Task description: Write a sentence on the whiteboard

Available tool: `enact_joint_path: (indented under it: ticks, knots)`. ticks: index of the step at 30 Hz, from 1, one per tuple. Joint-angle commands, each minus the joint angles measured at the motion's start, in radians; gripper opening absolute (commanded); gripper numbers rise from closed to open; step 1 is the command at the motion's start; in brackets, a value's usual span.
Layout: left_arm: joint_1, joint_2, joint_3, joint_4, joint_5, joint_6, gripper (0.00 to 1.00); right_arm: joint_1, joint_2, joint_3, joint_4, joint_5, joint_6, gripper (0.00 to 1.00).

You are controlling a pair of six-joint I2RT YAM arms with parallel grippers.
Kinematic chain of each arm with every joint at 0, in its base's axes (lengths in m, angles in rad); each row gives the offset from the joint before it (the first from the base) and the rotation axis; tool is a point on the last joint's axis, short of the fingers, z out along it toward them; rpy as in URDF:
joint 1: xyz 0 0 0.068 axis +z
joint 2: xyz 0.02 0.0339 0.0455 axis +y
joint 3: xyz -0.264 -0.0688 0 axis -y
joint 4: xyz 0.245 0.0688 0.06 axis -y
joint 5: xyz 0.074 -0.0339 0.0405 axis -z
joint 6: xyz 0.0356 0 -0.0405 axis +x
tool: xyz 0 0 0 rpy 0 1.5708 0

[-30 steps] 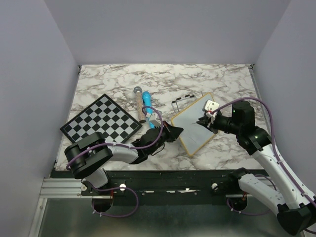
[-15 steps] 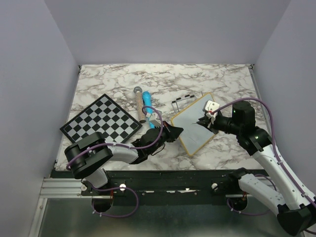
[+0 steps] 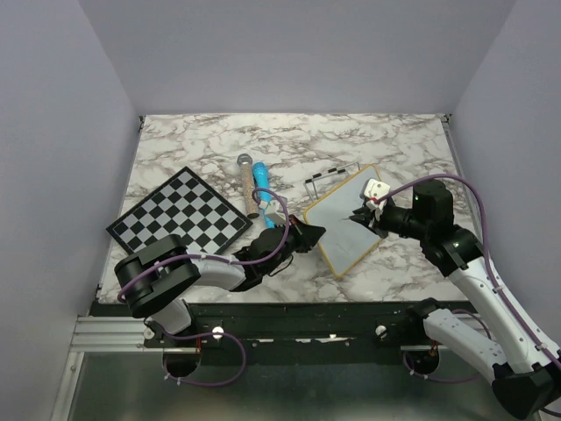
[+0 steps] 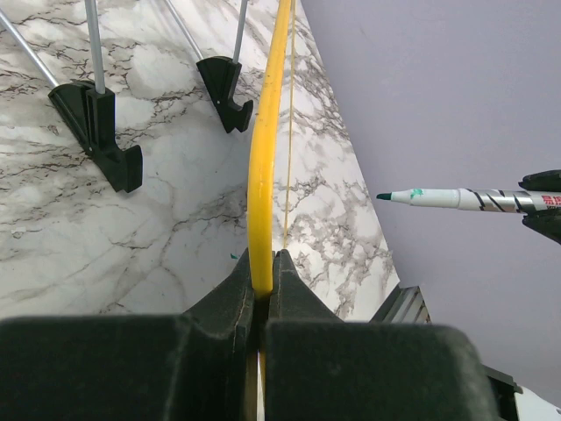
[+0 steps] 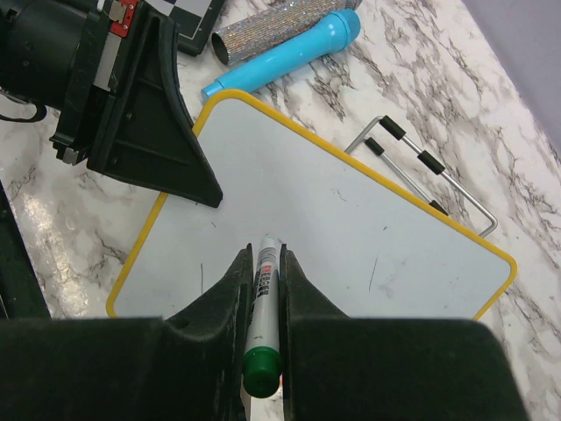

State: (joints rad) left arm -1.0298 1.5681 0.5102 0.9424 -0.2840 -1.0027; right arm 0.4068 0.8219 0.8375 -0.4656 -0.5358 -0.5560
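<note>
From above, the whiteboard (image 3: 340, 230) is held up above the marble surface (image 3: 394, 145) by the left jaws. At the left wrist, the jaws pinch the board's yellow frame (image 4: 261, 175), which runs straight ahead of them, and a green-tipped marker (image 4: 456, 199) hangs off to their right, its tip apart from the frame. At the right wrist, the jaws pinch that marker, pointing ahead of them over the board's white face.
</note>
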Motion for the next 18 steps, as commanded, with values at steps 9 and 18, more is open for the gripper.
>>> enact_joint_path:
  ticks: [9,18]
  knots:
    - [-0.004,0.007,-0.004,-0.016,-0.007,0.019,0.0,0.007,0.017,0.046,-0.039,-0.019,-0.025,0.0]
    - [-0.004,0.009,-0.004,-0.011,-0.001,0.015,0.0,0.007,0.022,0.034,-0.025,-0.058,-0.012,0.01]
